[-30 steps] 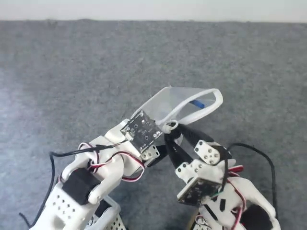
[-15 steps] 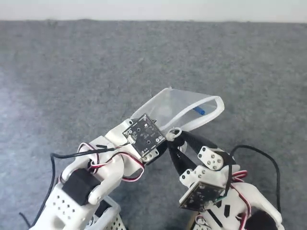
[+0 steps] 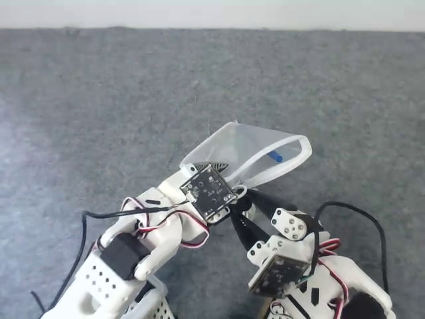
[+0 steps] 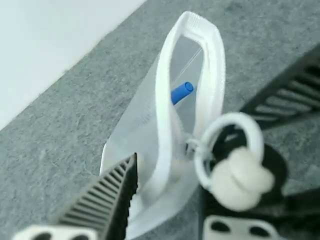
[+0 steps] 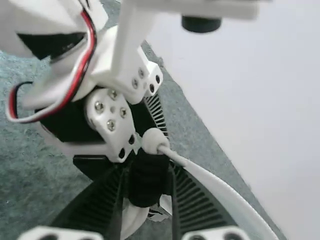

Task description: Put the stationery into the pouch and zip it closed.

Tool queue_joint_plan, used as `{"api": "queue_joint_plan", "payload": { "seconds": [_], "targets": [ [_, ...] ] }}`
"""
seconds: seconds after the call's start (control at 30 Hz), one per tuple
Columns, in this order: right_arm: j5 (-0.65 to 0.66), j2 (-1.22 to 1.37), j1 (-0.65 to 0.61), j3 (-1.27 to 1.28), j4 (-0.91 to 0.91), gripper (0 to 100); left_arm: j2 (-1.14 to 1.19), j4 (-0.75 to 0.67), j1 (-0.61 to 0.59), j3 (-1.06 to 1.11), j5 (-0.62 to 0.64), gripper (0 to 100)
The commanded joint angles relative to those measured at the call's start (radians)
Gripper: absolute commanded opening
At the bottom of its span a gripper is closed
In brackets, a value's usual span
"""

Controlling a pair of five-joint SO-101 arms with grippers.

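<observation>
While its zip stands mostly open, the translucent pouch [image 3: 249, 149] is held tilted above the grey tabletop [image 3: 99, 100].
- Blue pen [image 4: 181, 93]: inside the pouch, its end near the mouth.
- Left gripper [image 4: 167, 195]: fingers closing on the pouch's near end.
- Right gripper [image 5: 147, 175]: fingers pressed on the zip pull [image 4: 235, 165], at that same end of the pouch.

Likely risks: the small pull slipping out when drawn, the pouch dragging free of the left hold, or the pen fouling the slider.

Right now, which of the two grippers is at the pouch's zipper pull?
The right gripper: the zipper pull, a white ring and ball, sits at its tip. The left gripper is closing on the pouch itself.
</observation>
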Motion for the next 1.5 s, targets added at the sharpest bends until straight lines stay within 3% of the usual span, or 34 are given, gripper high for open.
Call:
{"api": "queue_joint_plan", "payload": {
  "seconds": [0.0, 0.17, 0.63, 1.47],
  "targets": [
    [-0.021, 0.002, -0.005, -0.061, 0.002, 0.6, -0.014, -0.074, 0.006, 0.008, -0.003, 16],
    [-0.040, 0.001, 0.054, -0.061, -0.013, 0.6, -0.014, -0.098, 0.021, 0.018, -0.003, 0],
    [-0.250, 0.001, 0.424, 0.038, -0.263, 0.6, -0.014, -0.091, 0.051, 0.061, -0.003, 1],
    [-0.255, 0.008, 0.590, 0.133, -0.417, 0.6, -0.014, -0.087, 0.051, 0.077, -0.005, 1]
  ]
}}
